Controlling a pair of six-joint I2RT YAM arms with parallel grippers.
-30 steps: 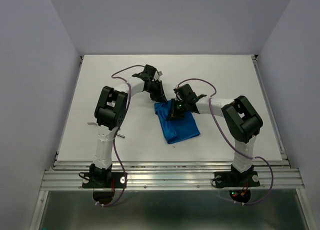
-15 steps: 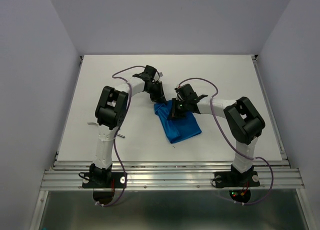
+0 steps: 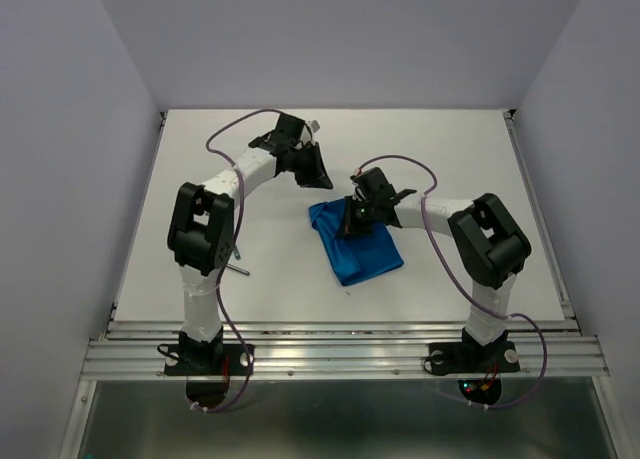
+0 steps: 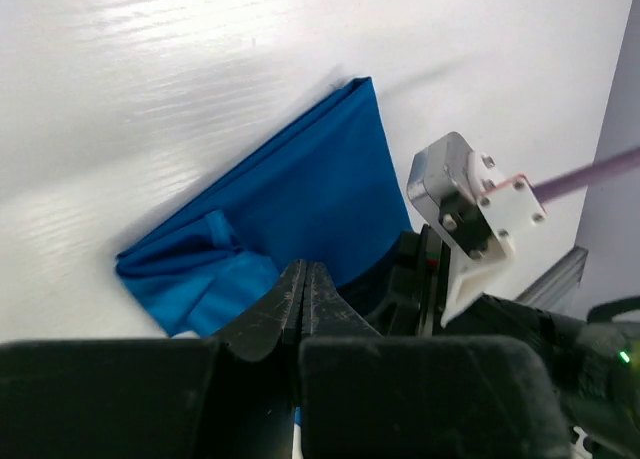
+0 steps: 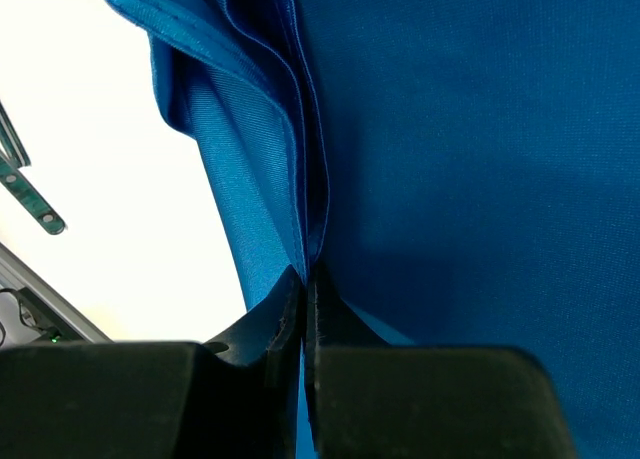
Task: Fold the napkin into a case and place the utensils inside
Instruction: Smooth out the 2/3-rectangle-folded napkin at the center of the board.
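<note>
- Your napkin lies folded mid-frame, its long axis running from upper left to lower right.
- Your right gripper is closed, apparently pinching the napkin's edge.
- Your left gripper is closed and empty.

A white flat tabletop stands between pale lilac walls; a silver ribbed metal rail borders its near edge.
</note>
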